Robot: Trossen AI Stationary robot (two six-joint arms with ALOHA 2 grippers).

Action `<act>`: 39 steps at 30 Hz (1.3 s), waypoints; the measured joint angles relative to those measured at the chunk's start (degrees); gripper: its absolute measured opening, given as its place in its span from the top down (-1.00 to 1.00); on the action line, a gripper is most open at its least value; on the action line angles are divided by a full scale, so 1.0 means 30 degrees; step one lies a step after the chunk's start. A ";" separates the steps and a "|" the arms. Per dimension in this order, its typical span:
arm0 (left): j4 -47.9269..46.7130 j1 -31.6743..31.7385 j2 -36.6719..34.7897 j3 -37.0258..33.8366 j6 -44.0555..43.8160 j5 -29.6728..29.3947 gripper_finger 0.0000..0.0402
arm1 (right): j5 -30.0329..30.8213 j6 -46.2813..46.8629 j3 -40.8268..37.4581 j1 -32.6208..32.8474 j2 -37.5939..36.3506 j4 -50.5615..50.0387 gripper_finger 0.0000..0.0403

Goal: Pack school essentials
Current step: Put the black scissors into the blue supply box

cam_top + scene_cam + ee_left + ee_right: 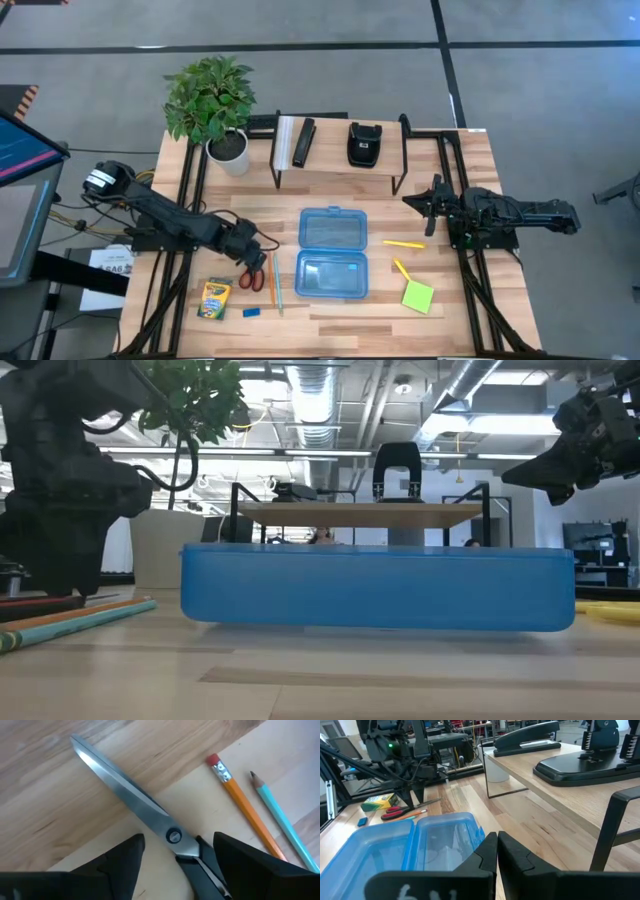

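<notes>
The red-handled scissors (pixel 254 277) lie flat on the table left of the open blue case (pixel 332 253), their blades (pixel 122 787) pointing toward the far edge. My left gripper (pixel 251 259) is low over them and open, a finger on either side of the pivot (pixel 173 836), touching nothing that I can see. An orange pencil (pixel 245 805) and a teal one (pixel 282 817) lie beside them. The crayon box (pixel 214 298) and blue eraser (pixel 251 312) lie nearer. Two yellow pencils (pixel 403 243) and the lime sticky pad (pixel 418 296) lie right of the case. My right gripper (pixel 497 851) is shut and raised at the right.
A raised wooden shelf (pixel 340 165) at the far side carries a black stapler (pixel 304 142) and a black hole punch. A potted plant (pixel 213 105) stands at the far left. The blue case blocks most of the low view (pixel 378 588).
</notes>
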 joint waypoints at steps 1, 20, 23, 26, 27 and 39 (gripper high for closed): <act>-0.0017 0.0168 0.0009 0.0000 0.0178 0.0075 -0.17 | 0.0002 0.0006 0.0001 0.0000 0.0000 -0.0002 0.81; -0.0405 0.2455 0.0172 0.0029 0.3222 -0.1251 0.70 | 0.0005 0.0003 0.0000 0.0000 0.0000 -0.0002 0.81; -0.0383 0.2902 0.0157 0.0036 0.3831 -0.1256 0.87 | -0.0002 0.0000 0.0004 0.0000 0.0000 -0.0002 0.81; -0.0332 0.3272 0.0150 0.0044 0.4339 -0.1323 0.96 | -0.0002 0.0000 -0.0003 0.0000 0.0000 -0.0002 0.81; -0.0278 0.3393 0.0143 0.0044 0.4563 -0.1350 0.96 | -0.0002 0.0006 -0.0002 0.0000 0.0000 -0.0002 0.81; -0.3388 0.3786 0.0121 0.2912 0.7028 -0.2239 0.99 | -0.0001 0.0006 0.0001 -0.0001 0.0000 -0.0001 0.81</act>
